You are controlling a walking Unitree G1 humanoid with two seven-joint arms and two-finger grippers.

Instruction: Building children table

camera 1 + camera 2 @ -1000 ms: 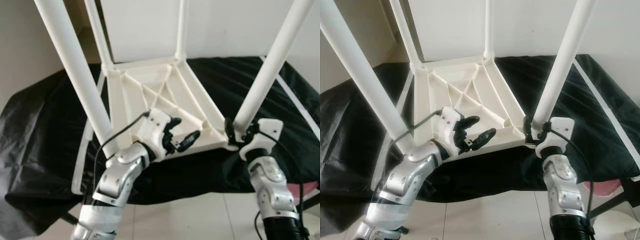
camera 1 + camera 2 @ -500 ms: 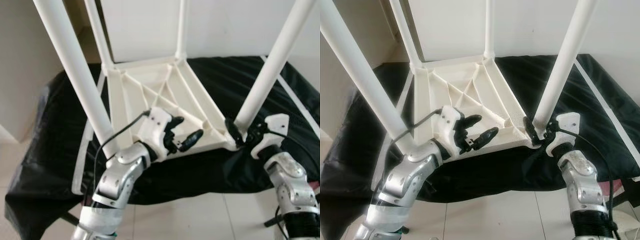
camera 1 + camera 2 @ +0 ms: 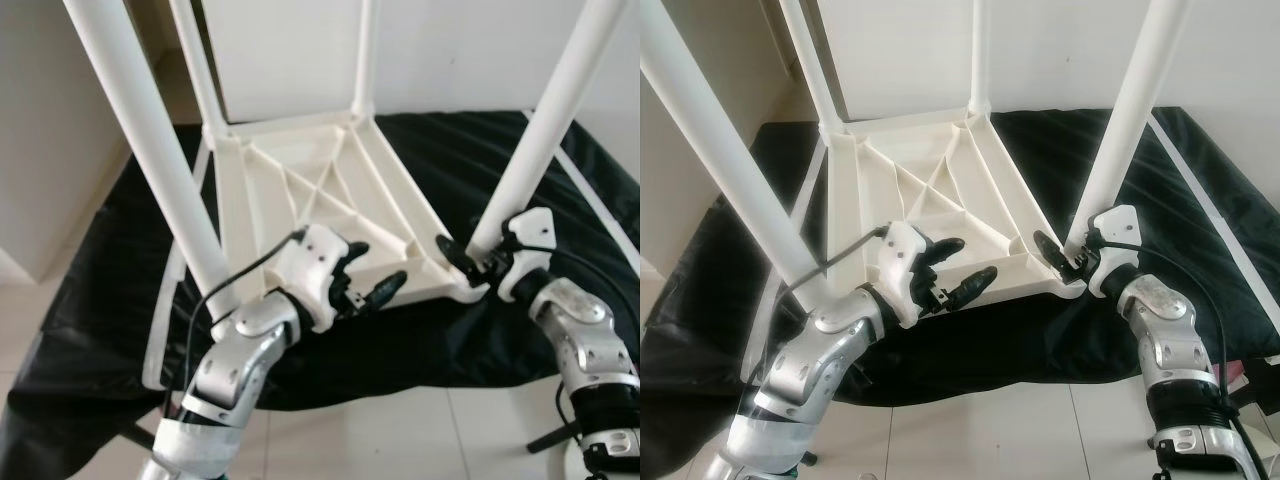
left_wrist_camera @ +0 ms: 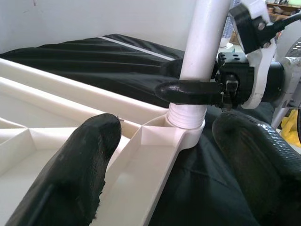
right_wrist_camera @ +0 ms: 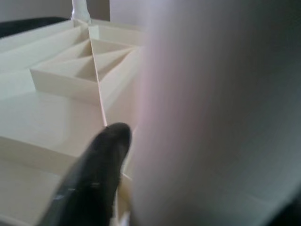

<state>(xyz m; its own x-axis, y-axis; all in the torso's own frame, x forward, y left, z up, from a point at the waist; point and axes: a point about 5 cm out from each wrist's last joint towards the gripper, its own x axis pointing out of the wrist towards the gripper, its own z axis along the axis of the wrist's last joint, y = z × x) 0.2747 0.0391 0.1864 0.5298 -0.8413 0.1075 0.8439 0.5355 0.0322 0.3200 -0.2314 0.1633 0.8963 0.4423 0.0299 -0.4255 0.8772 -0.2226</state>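
A white plastic children's table [image 3: 300, 170] lies upside down on a black cloth, its four legs pointing up. My right gripper [image 3: 475, 258] is shut around the base of the near right leg [image 3: 545, 130], just above its threaded socket [image 4: 186, 125]. One of its fingers [image 4: 188, 92] crosses in front of the leg. In the right wrist view the leg [image 5: 211, 117] sits close beside a finger [image 5: 94, 174]. My left gripper [image 3: 372, 268] stands open over the table's near rim, a short way left of that corner, with nothing between its fingers [image 4: 70, 174].
The near left leg [image 3: 150, 140] rises steeply beside my left arm. Two far legs [image 3: 365, 60] stand against the white wall. The black cloth [image 3: 480, 150] covers a low surface with a white strip [image 3: 590, 185] at its right side. Tiled floor [image 3: 380, 430] lies in front.
My right wrist has swung round the base of the near right leg, forearm moving right, still holding the leg. The left gripper has stayed nearly still and open.
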